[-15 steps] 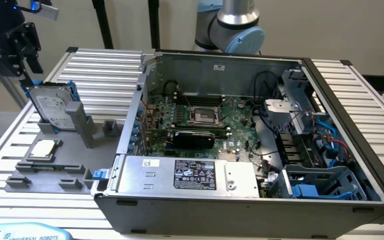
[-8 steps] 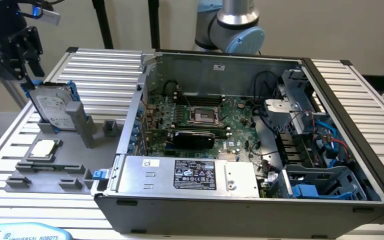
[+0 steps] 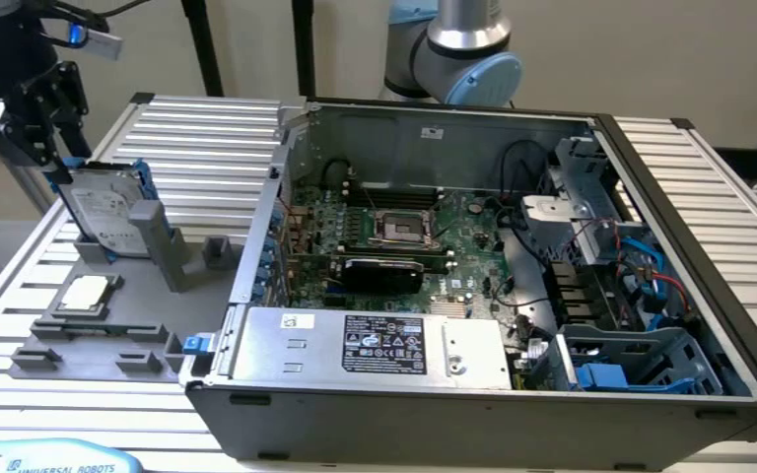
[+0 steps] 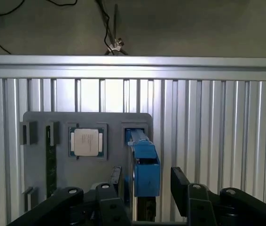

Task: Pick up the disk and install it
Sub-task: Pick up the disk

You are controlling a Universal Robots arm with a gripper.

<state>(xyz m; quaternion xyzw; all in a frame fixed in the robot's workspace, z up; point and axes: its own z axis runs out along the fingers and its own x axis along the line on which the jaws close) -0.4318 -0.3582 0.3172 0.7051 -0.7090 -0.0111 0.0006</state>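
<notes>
Silver-grey metal hard-drive disk in blue plastic carrier [image 3: 103,212] stands upright in grey plastic fixture [image 3: 155,296] on slatted aluminium bench [image 3: 208,138], upper left of ext. view. Black fingers [image 4: 179,181] wide open, flanking it, gripping nothing. Risk: off-centre closing could tilt or jam disk in slot.

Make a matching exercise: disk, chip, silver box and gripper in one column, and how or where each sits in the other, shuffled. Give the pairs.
Column one
1. disk
2. chip
3. silver box
4. gripper

Column two
A. lying flat on the grey fixture
B. inside the case
C. jaws open, at the disk's top
D. standing on edge in the grey fixture

Pairs: 1-D, 2-A, 3-B, 4-C
</notes>
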